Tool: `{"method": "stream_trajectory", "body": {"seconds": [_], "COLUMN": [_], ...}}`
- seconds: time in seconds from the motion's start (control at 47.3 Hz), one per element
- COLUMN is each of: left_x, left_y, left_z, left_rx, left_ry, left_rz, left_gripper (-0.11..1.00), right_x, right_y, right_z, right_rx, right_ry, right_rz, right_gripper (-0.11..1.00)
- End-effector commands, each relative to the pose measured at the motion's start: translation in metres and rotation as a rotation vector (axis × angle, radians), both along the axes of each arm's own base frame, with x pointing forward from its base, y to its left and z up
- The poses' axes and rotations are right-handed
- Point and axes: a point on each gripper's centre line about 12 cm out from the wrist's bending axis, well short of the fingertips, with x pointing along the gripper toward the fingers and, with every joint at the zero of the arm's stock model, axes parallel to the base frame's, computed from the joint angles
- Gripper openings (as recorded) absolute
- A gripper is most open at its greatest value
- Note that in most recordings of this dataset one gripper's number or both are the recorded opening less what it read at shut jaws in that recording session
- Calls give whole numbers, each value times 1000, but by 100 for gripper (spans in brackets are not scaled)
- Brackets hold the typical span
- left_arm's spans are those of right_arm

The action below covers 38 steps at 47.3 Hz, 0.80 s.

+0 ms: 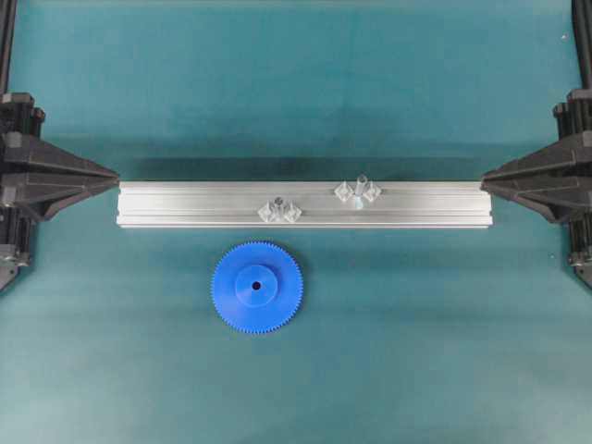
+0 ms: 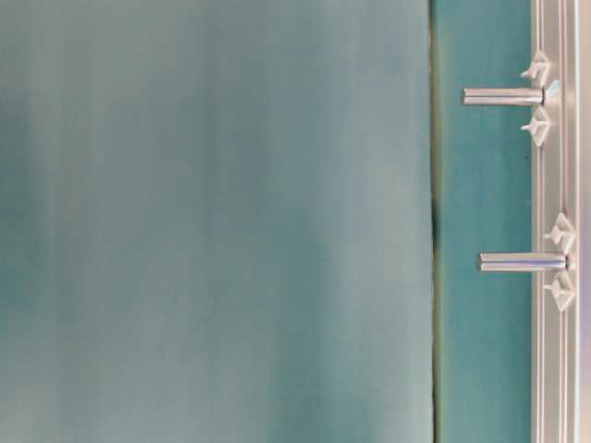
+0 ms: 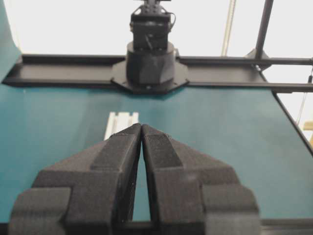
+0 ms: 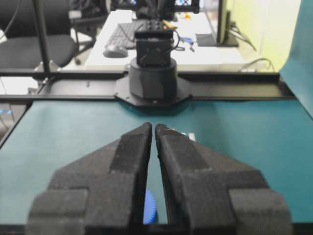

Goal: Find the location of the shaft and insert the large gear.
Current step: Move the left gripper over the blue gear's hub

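our left gripper [image 1: 116, 174] sits clenched and empty at the aluminium rail's [image 1: 185, 203] end. the toothed bright blue plastic large gear [image 1: 257, 287] lies flat below it. we should grasp its rim level, then centre its hole over the taller shiny metal shaft [image 1: 360, 185], right of the shorter peg [image 1: 277, 205]. our right gripper [image 1: 485, 176] is clenched, empty.

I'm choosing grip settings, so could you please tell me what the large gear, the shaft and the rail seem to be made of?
The large gear looks like matte bright blue moulded plastic, with uniform colour and fine teeth. The shaft seems glossy silver metal: a smooth, opaque rod. The rail appears to be brushed aluminium, pale silver with lengthwise grooves.
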Motion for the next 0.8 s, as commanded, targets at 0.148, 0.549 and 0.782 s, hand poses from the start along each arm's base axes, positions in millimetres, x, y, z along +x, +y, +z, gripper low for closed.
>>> {"method": "stream_trajectory", "body": {"seconds": [0.148,0.549,0.782], "left_x": [9,28,48], "left_y": [-8,-19,-22], "left_z": [-10,-31,-42], "left_rx": [-56,-46,-40], "left_ry": [91,297,402], "left_rz": [-44,-81,-83], "left_gripper": [5,2,1], "right_x": [-5,-10,-12], "right_y": [-2,-2,-2], "right_z": [-34,-45,-53], "right_rx": [38,64,77], "right_ry": [119,254,324], "right_rz": [-12,-15,-18], "right_gripper": [17,3,3]}}
